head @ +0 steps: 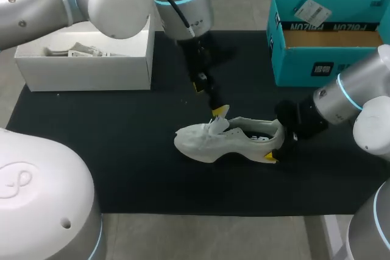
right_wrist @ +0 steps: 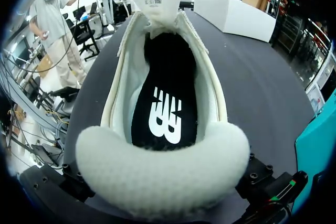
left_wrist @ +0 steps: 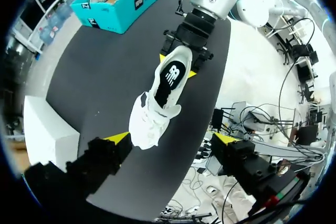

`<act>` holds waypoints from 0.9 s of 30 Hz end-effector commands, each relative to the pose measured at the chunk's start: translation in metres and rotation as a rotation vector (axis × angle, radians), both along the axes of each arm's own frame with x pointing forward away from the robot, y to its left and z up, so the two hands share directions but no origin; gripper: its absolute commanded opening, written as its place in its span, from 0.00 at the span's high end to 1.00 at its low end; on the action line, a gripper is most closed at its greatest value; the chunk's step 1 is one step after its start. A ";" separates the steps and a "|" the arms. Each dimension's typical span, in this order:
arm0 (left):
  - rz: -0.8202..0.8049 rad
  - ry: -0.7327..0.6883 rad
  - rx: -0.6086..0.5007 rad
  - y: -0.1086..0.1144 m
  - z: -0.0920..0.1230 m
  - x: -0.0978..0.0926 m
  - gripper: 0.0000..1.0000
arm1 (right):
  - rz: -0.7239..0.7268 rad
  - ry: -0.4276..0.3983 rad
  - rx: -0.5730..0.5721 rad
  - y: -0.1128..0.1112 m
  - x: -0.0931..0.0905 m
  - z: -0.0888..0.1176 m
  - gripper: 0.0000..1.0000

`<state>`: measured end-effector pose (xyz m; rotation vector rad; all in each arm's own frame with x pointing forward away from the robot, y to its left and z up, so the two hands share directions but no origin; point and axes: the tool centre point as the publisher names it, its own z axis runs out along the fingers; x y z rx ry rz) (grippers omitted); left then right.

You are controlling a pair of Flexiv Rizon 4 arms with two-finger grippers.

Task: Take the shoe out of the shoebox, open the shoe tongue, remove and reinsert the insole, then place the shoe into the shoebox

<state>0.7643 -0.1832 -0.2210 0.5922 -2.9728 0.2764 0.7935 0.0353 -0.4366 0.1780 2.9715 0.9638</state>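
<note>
Where black mat (head: 122, 150) spreads: one white sneaker (head: 213, 141), one teal shoebox (head: 304, 65), one white box (head: 85, 71); left gripper (left_wrist: 172, 138) fingers apart, right gripper (left_wrist: 177, 65) clamping heel.

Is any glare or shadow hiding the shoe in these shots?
No. Head view: the shoe is evenly lit on the black mat, no glare. Left wrist view: likewise bright. Right wrist view: the black insole sits shaded inside, yet its white mark shows.
</note>
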 end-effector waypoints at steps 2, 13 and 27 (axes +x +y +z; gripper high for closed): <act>-0.473 -0.190 0.077 -0.007 0.004 -0.001 0.00 | -0.001 -0.001 -0.001 -0.001 0.000 -0.004 1.00; -0.405 -0.166 0.057 -0.015 0.001 0.005 0.00 | -0.001 -0.001 -0.001 -0.001 0.000 -0.004 1.00; -0.259 -0.149 0.066 -0.031 -0.004 0.009 1.00 | -0.001 -0.001 -0.001 -0.001 0.000 -0.004 1.00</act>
